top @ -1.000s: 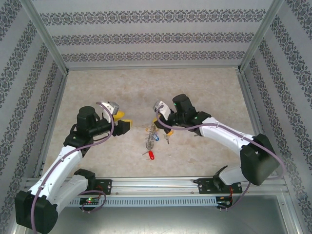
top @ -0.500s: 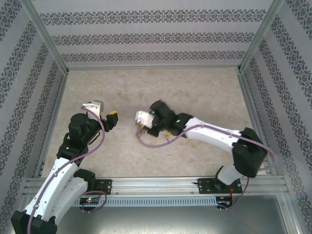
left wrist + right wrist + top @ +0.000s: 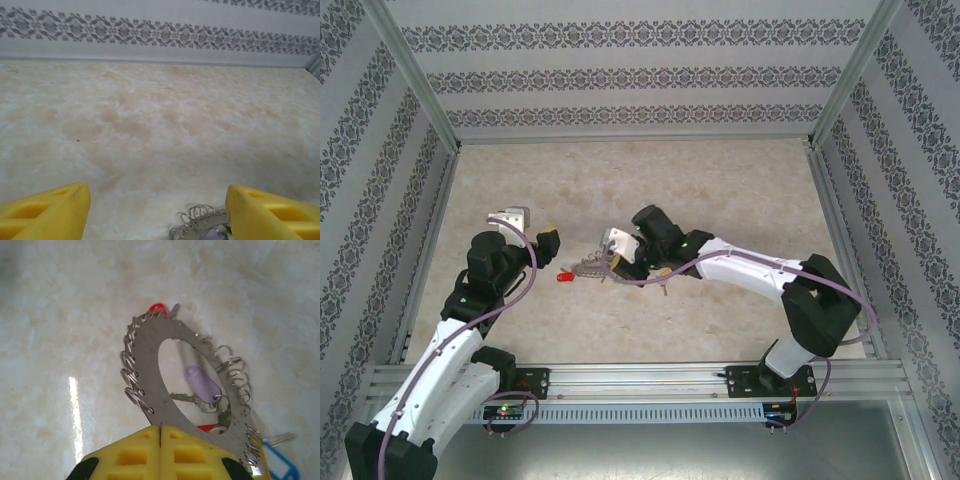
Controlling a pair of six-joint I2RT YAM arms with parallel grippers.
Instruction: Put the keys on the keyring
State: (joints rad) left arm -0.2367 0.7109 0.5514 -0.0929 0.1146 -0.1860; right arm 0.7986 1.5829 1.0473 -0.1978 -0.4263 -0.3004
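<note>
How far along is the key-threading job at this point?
Done: the keyring already carries several tagged keys, among them a purple tag and a blue tag. In hand: the right gripper is shut on the ring's edge, holding it out toward the open, empty left gripper. Left: a red tag sits at the ring's far tip; whether it is threaded on, I cannot tell.

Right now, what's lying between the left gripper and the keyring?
Nothing but bare table, seen from the top view: a short gap separates the left gripper from the keyring, with a red tag at the ring's tip.
</note>
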